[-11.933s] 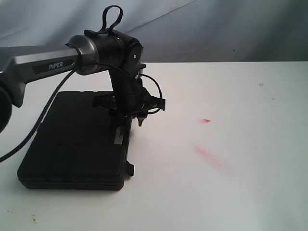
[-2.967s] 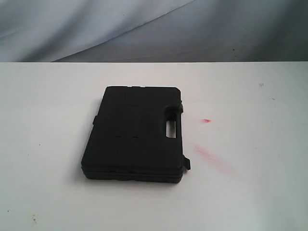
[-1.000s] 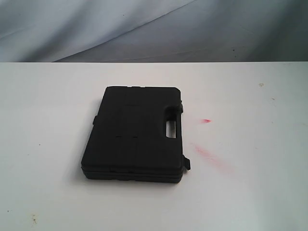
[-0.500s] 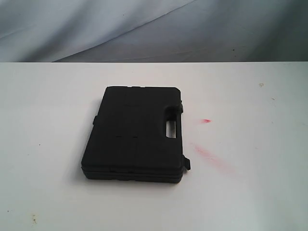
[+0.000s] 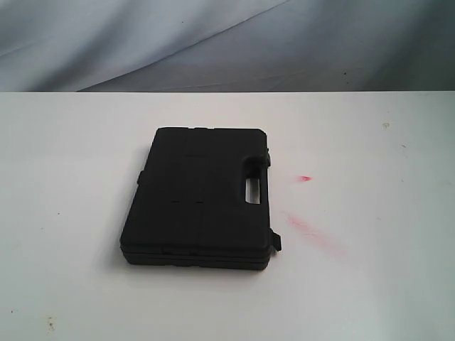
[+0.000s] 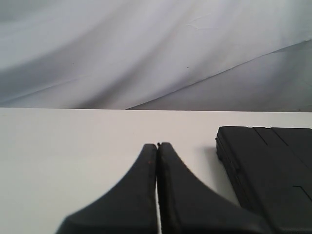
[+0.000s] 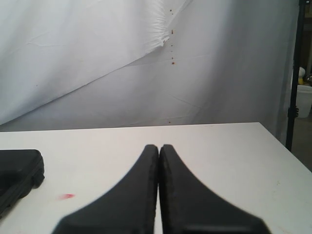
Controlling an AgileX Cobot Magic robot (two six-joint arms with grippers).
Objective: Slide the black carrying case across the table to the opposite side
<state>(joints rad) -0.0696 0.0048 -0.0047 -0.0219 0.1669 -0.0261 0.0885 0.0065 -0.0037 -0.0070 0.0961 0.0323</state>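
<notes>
Draped grey-white cloth (image 5: 213,42) fills the background behind the work surface, hanging in long soft folds. Below it we see the table (image 5: 370,284), a wide plain white top that takes up most of the exterior view.

On it lies the black carrying case (image 5: 195,206), flat and closed, a little left of the middle of that view and well back from the near edge. Its handle side faces the right of the view. Nothing touches it. We also catch one end of it in the left wrist view (image 6: 273,165) and a corner of it in the right wrist view (image 7: 17,170).

We find the left gripper (image 6: 157,146) with its two dark fingers (image 6: 136,195) pressed together, gripping nothing, over bare tabletop beside the case and apart from it. The right gripper (image 7: 159,147) likewise has its fingers (image 7: 185,195) pressed together and empty, over bare tabletop well apart from the case.

A long faint red smear (image 5: 313,231) marks the table just right of the case, with a small brighter red spot (image 5: 304,178) beyond it. The handle cutout (image 5: 253,190) shows pale through the lid, and a small latch (image 5: 276,241) juts from the near right corner. Tiny brownish specks (image 5: 50,323) dot the near left of the table.
</notes>
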